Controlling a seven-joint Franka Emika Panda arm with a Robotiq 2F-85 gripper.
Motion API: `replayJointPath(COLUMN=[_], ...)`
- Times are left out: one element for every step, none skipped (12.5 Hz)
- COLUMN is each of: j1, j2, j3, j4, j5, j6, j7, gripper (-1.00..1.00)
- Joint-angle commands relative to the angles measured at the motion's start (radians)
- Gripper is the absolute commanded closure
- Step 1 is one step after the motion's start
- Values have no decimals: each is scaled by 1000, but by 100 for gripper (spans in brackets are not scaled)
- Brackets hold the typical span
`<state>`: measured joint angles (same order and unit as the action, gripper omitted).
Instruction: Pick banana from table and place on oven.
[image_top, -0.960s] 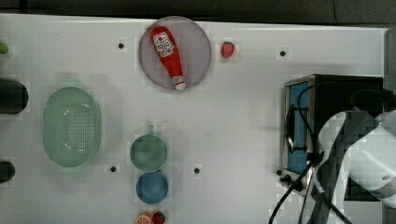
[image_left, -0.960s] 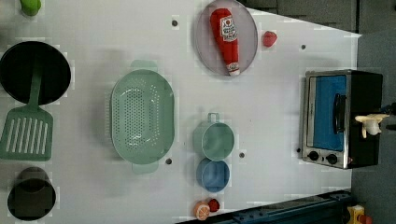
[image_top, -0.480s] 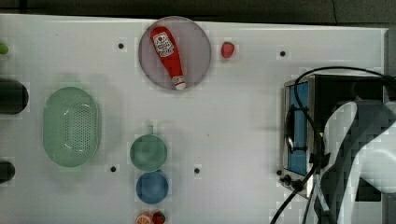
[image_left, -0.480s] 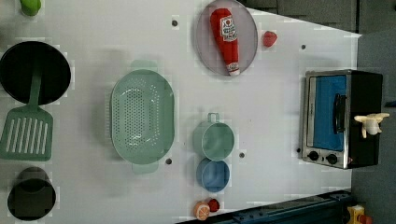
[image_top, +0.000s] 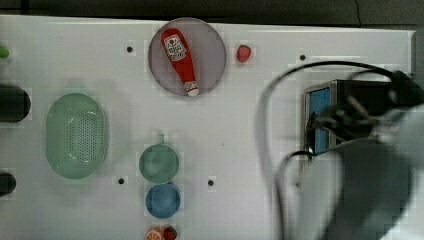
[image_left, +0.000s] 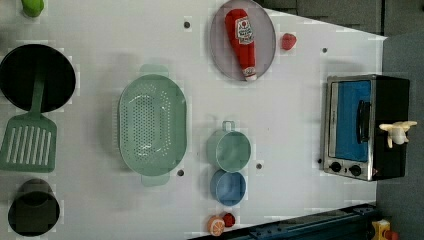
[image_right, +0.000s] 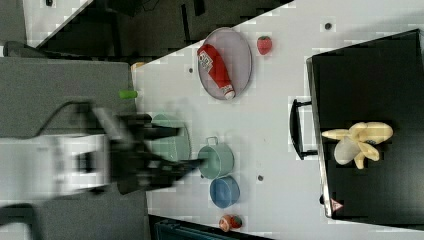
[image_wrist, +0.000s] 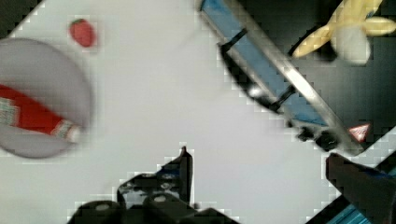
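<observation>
The pale yellow banana (image_left: 397, 132) (image_right: 357, 142) (image_wrist: 345, 28) lies on the black top of the oven (image_left: 365, 127) (image_right: 370, 75) (image_wrist: 280, 79), which stands at the right end of the white table (image_left: 295, 100) (image_top: 240, 110) in the left view. My gripper (image_wrist: 271, 172) (image_right: 180, 147) is open with nothing between its fingers (image_wrist: 184, 163). It hangs raised and apart from the banana, off the door side of the oven. In the top view my blurred arm (image_top: 370, 190) covers much of the oven (image_top: 320, 107).
A grey plate (image_left: 220, 55) holds a red ketchup bottle (image_left: 242, 42), with a strawberry (image_left: 288, 41) beside it. A green colander (image_left: 152, 125), green pot (image_left: 229, 151), blue bowl (image_left: 228, 187), orange slice (image_left: 216, 226), black pan (image_left: 20, 65) with spatula (image_left: 29, 145) and black cup (image_left: 32, 207) also stand on the table.
In the top view my arm has swept left and grown larger and more blurred, now covering more of the oven. The banana has stayed on the oven top.
</observation>
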<state>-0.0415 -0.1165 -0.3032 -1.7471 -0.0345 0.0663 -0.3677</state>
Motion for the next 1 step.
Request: replayJointPath(j1=[95], j2=[-21], j3=[172], j4=[10], j5=[8], j6=[-42], j7=[383], gripper=[-100])
